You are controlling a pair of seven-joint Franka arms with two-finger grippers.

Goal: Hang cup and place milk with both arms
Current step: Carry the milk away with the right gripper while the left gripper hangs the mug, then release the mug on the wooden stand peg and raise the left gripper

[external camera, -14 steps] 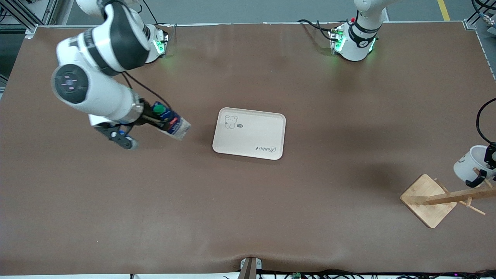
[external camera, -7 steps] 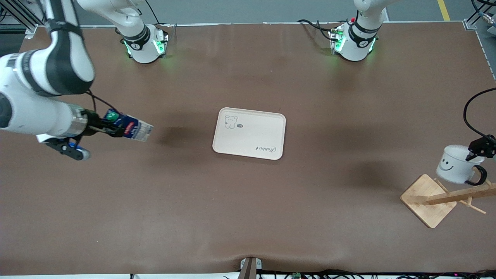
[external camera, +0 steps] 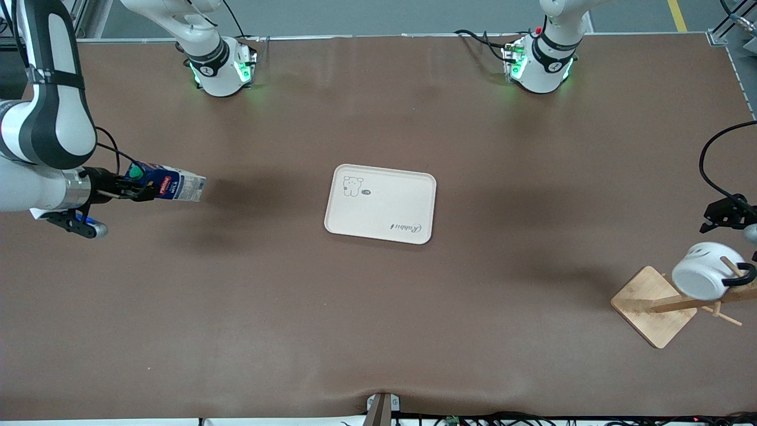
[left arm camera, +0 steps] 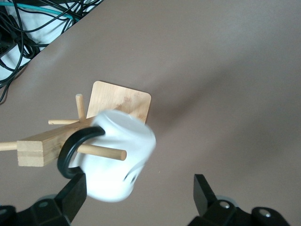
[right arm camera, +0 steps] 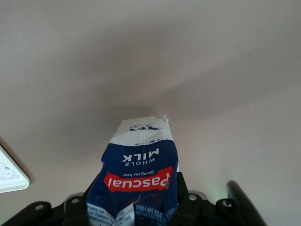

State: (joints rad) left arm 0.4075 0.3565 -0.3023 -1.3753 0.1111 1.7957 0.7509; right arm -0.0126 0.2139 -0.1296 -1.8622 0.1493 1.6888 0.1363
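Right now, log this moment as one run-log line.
left gripper: open, above hung white smiley mug | wooden peg rack: holds mug | right gripper: shut on dark-blue milk carton, airborne | cream tray: bare

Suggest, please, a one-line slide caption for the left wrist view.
Open left hand above the cup, whose black handle is looped over a peg of the wooden rack.

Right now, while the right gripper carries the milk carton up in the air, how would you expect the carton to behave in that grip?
The milk carton looks like soft paperboard; it is creased where the right gripper clamps it, so it probably dents easily. Held near its capped end and hanging close to upright, it may sag or swing. Its printed surface looks smooth, so possibly slippery.
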